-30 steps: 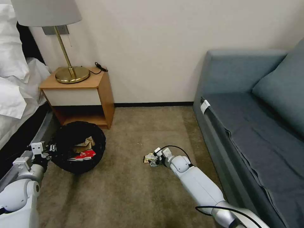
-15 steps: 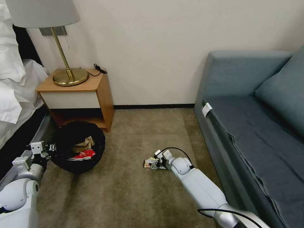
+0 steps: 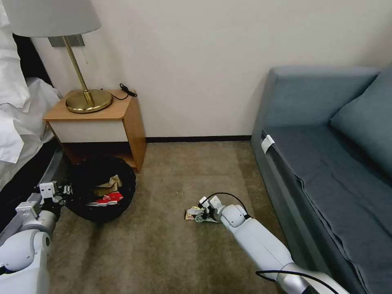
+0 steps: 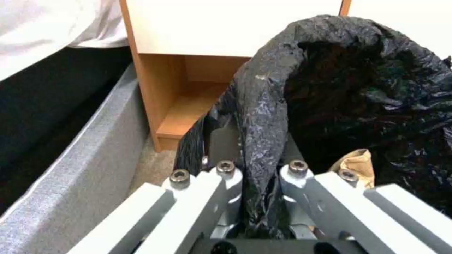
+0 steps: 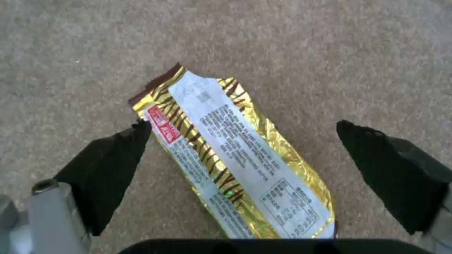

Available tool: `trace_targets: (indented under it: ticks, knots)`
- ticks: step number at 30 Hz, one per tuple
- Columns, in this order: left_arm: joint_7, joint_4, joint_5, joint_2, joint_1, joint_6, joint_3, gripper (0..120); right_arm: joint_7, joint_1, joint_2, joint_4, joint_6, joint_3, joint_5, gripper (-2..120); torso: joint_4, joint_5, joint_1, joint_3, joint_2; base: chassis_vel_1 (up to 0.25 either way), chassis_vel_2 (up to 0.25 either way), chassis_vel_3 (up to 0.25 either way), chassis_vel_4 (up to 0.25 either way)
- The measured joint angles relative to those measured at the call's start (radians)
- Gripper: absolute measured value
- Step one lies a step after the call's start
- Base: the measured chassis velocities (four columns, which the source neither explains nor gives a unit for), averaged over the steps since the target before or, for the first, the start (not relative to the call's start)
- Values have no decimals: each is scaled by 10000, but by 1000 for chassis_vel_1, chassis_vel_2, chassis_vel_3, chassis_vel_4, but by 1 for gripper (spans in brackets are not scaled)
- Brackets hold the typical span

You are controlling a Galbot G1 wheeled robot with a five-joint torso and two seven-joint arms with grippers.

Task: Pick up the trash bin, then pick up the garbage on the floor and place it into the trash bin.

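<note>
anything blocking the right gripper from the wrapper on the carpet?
Nothing visible. The right gripper sits directly over the gold foil snack wrapper, jaws open on either side of it, bare carpet all around. The left gripper is shut on the black-bagged trash bin rim.

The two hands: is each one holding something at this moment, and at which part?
The left hand is shut on the trash bin, pinching its bag-covered rim. The right hand holds nothing: it is open astride the snack wrapper lying on the carpet.
</note>
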Motion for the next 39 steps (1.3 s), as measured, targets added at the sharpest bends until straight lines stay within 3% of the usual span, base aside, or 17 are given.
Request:
trace_targets:
  ticks: [29,39]
  knots:
    - [41,146,-109,-35,83,-106,-65,4,-423,229,74,-648,-128,-102,-473,100,0,0,0,0,0,0,0,0,0]
    - [76,245,-229,14,149,-185,-125,4,-1402,622,126,-1174,-190,-81,-776,100,0,-1,0,0,0,0,0,0,0]
